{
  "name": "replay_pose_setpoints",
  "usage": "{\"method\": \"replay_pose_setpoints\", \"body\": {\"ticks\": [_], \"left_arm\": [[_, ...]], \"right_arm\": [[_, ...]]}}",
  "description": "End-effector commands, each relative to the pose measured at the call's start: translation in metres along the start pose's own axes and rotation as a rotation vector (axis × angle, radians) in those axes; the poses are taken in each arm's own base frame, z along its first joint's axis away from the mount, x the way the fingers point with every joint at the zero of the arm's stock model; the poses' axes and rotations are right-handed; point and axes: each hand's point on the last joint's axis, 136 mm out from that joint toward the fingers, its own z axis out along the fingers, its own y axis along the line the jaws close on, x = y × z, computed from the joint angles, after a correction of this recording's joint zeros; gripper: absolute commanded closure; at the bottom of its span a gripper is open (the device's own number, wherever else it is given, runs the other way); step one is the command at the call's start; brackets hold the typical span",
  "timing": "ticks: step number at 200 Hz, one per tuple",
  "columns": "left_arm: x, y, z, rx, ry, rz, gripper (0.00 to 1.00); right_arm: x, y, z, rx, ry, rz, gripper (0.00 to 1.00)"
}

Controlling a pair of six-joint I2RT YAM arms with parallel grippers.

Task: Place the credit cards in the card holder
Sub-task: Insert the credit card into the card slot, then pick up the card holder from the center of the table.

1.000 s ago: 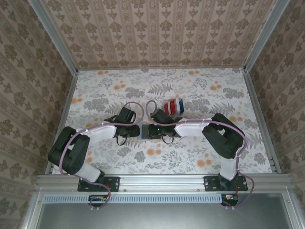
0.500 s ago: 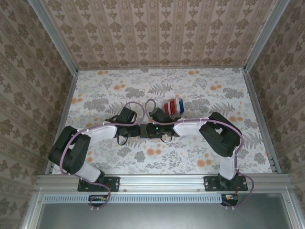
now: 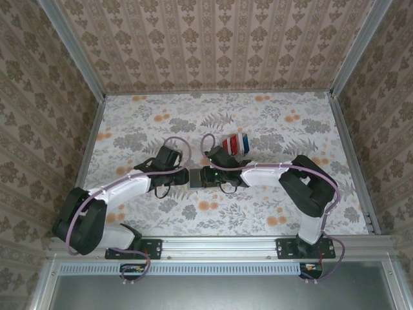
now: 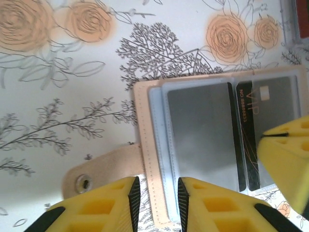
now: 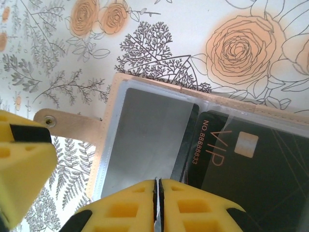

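The card holder (image 3: 195,175) lies open on the floral table between both grippers. Its tan rim (image 4: 146,145) and clear sleeves show close up. A grey card (image 4: 203,135) sits in one pocket and a black card marked VIP (image 4: 270,106) in the pocket beside it. My left gripper (image 4: 158,186) straddles the holder's rim, jaws a little apart and clamping nothing. My right gripper (image 5: 158,182) hovers shut over the boundary between the grey card (image 5: 145,135) and the VIP card (image 5: 241,164). The credit cards (image 3: 234,143), red, white and blue, lie stacked just behind the right gripper (image 3: 204,175).
The holder's snap strap (image 5: 72,126) sticks out flat on the table towards the left gripper's finger (image 5: 21,164). The right gripper's finger (image 4: 285,159) overhangs the VIP card. Patterned walls and metal rails enclose the table (image 3: 290,123).
The left arm has stretched out lower and further left at its elbow. The two grippers have moved apart over the holder, so more of it shows from above.
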Motion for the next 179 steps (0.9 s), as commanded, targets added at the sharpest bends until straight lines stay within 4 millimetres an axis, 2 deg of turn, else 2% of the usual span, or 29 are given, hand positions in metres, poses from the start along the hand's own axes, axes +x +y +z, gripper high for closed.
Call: {"method": "replay_pose_setpoints", "body": {"ticks": [1, 17, 51, 104, 129, 179], "left_arm": [[0.007, 0.016, -0.003, -0.052, 0.041, -0.012, 0.69], [0.011, 0.027, -0.001, -0.078, 0.061, -0.034, 0.69], [0.017, 0.038, 0.006, -0.092, 0.093, -0.066, 0.67], [0.018, 0.035, 0.015, -0.067, 0.113, -0.094, 0.61], [0.018, 0.043, 0.011, -0.112, 0.103, -0.105, 0.55], [0.012, 0.046, 0.003, -0.093, 0.056, -0.14, 0.53]], "right_arm": [[0.005, -0.004, -0.012, 0.012, 0.024, -0.035, 0.86], [0.009, -0.007, -0.016, 0.025, 0.041, -0.059, 0.85], [0.013, -0.009, -0.017, 0.023, 0.05, -0.063, 0.84], [0.017, -0.002, -0.009, -0.029, 0.05, -0.029, 0.84], [0.019, -0.003, -0.007, -0.028, 0.051, -0.028, 0.84], [0.021, -0.002, -0.003, -0.035, 0.065, -0.028, 0.84]]}}
